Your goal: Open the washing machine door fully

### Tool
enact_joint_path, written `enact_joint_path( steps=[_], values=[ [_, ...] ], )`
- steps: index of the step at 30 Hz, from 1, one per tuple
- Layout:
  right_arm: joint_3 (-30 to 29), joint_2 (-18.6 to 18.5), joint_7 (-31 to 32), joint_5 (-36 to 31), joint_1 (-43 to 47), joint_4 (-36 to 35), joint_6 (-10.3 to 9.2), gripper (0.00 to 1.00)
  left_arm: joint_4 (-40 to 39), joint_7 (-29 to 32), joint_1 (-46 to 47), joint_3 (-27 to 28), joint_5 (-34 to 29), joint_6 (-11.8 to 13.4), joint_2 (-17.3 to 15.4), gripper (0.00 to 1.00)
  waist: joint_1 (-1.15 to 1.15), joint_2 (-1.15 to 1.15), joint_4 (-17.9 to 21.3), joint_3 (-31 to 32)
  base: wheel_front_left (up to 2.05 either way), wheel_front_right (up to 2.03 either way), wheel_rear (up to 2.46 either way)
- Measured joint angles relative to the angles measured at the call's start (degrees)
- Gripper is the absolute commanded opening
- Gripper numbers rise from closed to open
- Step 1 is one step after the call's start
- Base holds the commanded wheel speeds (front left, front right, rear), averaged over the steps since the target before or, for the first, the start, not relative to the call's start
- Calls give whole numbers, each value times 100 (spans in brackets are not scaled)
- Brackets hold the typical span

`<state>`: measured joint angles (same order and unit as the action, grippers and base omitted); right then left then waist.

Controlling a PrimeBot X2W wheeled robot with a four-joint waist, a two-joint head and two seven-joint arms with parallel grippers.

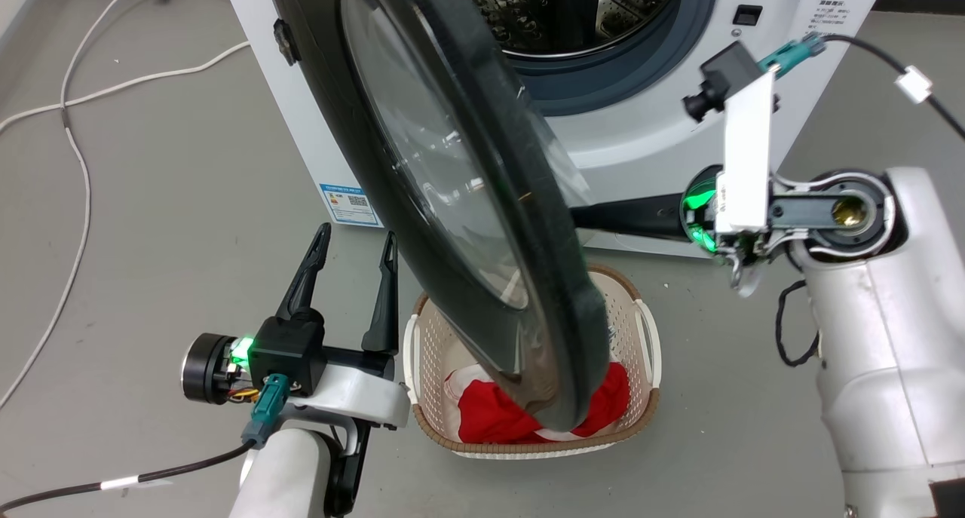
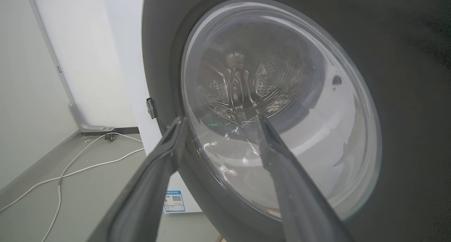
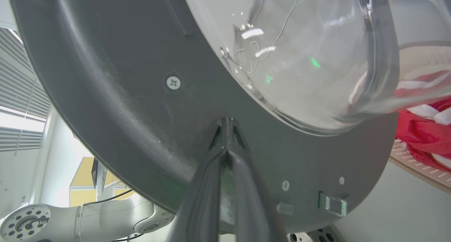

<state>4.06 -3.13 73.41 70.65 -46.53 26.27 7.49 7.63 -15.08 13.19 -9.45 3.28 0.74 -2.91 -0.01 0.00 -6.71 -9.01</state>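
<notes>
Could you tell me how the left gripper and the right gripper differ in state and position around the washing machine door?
The left gripper is open, fingers spread; the right gripper is shut, fingers together. The left gripper sits on the outer glass side of the washing machine door, while the right gripper's tips appear to rest against its inner face. Both have long dark fingers.

There was 1 washing machine (image 1: pixel 641 141), and it had 1 round door (image 1: pixel 445 194) with 1 glass bowl at its centre. On the machine's front sat 1 blue sticker (image 1: pixel 348 203). 1 cream basket (image 1: pixel 648 333) stood on the floor, holding 1 red-and-white cloth (image 1: pixel 490 420). There were 2 grippers, the left gripper (image 1: pixel 357 233) and the right gripper (image 3: pixel 227 127), each with 2 dark fingers. 2 white cables (image 1: pixel 151 78) lay on the floor. The door's inner face showed 3 screws (image 3: pixel 173 82).
</notes>
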Motion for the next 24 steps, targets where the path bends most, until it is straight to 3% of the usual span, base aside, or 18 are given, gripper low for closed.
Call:
enact_joint_path(
  steps=[13,17,24],
  values=[
    [666,7,-506,605,257,-166,1,0,-15,0,-8,-12,83,54,0,100,0,0,19,19,0,0,0],
    [545,18,-1255,543,322,-270,1,0,-23,0,-9,-2,102,80,0,100,1,0,59,2,0,0,0],
    [-154,18,-2642,680,605,-335,0,0,-24,0,-16,24,146,134,0,100,1,0,155,-6,0,0,0]
  ],
)
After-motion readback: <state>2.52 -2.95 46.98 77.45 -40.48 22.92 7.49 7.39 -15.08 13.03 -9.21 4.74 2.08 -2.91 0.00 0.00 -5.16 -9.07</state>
